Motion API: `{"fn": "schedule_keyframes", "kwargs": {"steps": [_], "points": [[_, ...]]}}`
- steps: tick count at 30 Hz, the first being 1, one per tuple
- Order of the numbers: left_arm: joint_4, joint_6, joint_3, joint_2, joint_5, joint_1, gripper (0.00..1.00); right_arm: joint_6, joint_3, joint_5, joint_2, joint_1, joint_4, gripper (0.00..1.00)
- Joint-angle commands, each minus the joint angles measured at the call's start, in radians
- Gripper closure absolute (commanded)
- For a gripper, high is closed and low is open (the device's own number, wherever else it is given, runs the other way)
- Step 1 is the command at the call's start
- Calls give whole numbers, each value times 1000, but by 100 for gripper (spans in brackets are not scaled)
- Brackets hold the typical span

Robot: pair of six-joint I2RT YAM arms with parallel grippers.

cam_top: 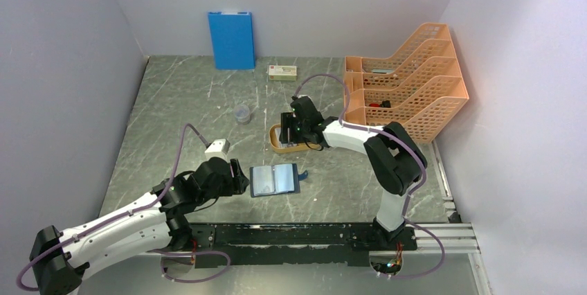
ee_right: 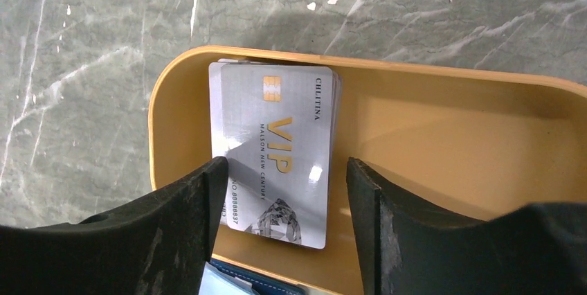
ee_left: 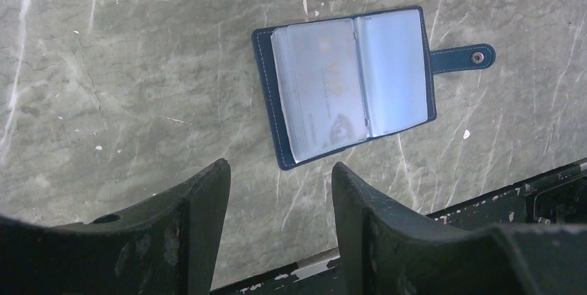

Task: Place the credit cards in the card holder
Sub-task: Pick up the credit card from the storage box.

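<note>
The credit cards [ee_right: 273,136] lie as a small stack of silver VIP cards in the left end of the orange tray [ee_right: 450,136]. My right gripper [ee_right: 286,162] hangs open just over them. Its left finger overlaps the stack's left edge, and its right finger stands clear of the other edge. The card holder [ee_left: 353,84] lies open on the marble table, navy with clear sleeves, and a pale card shows in its left page. My left gripper [ee_left: 280,167] stands open a little short of the holder's near corner, holding nothing. From above, the card holder [cam_top: 275,180] lies between the two arms.
A blue board [cam_top: 230,39] leans on the back wall, with a white box [cam_top: 282,72] beside it. An orange file rack [cam_top: 408,80] fills the back right. A small cup [cam_top: 242,113] stands left of the tray [cam_top: 277,147]. A black rail [cam_top: 304,236] runs along the near edge.
</note>
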Motion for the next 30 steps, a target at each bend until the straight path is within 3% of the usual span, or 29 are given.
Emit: {"fn": "schedule_keyframes", "kwargs": {"steps": [1, 9, 14, 19, 24, 30], "points": [[24, 5, 7, -3, 15, 3, 40, -3, -36, 9, -7, -13, -9, 35], [26, 5, 8, -2, 16, 2, 40, 18, -63, -37, -43, -31, 27, 37], [25, 4, 6, -6, 15, 2, 39, 34, -97, -72, -79, -52, 66, 23], [26, 0, 1, -15, 17, 2, 39, 63, -134, -141, -120, -84, 131, 19], [25, -2, -1, -17, 18, 3, 39, 100, -155, -242, -109, -130, 185, 22], [21, -4, -2, -17, 17, 3, 39, 102, -136, -260, -67, -137, 174, 30]]}}
